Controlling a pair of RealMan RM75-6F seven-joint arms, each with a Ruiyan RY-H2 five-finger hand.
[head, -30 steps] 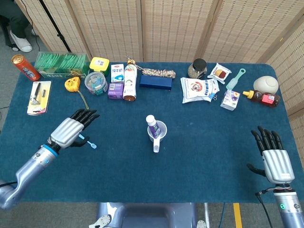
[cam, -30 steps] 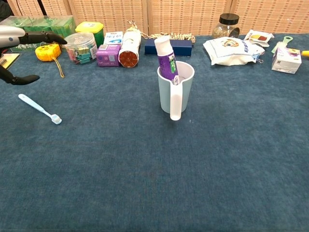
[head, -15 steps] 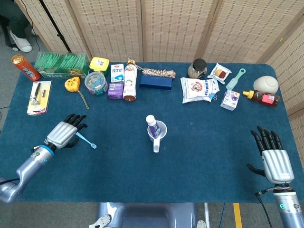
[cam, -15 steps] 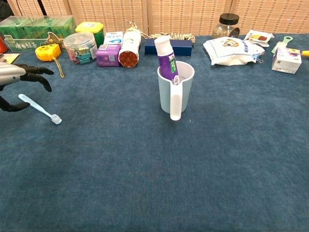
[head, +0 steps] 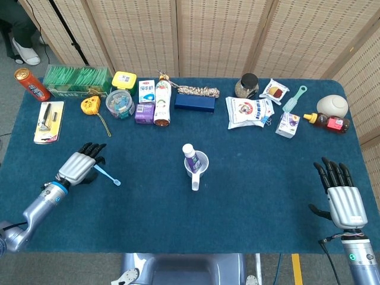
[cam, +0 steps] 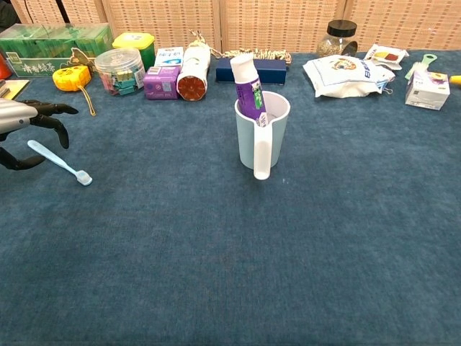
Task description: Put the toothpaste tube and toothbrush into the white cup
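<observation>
The white cup [head: 198,164] [cam: 263,128] stands mid-table with its handle toward me. A purple-and-white toothpaste tube [head: 190,155] [cam: 248,88] stands inside it, cap up. The light blue toothbrush [head: 107,176] [cam: 60,163] lies flat on the blue cloth at the left. My left hand [head: 78,167] [cam: 25,124] hovers over the brush's handle end, fingers curled down around it; I cannot tell whether they touch it. My right hand [head: 340,198] hovers over the table's near right corner, fingers spread, holding nothing.
Along the back edge stand a green box [head: 76,80], a yellow tape measure [head: 89,105], a clear tub [head: 119,103], small cartons, a bottle [head: 161,101], a dark blue box [head: 195,101], a jar [head: 246,85] and snack packets [head: 249,111].
My left hand has moved left and lowered over the toothbrush handle, its fingers curling down. The toothbrush, cup and right hand have stayed put.
</observation>
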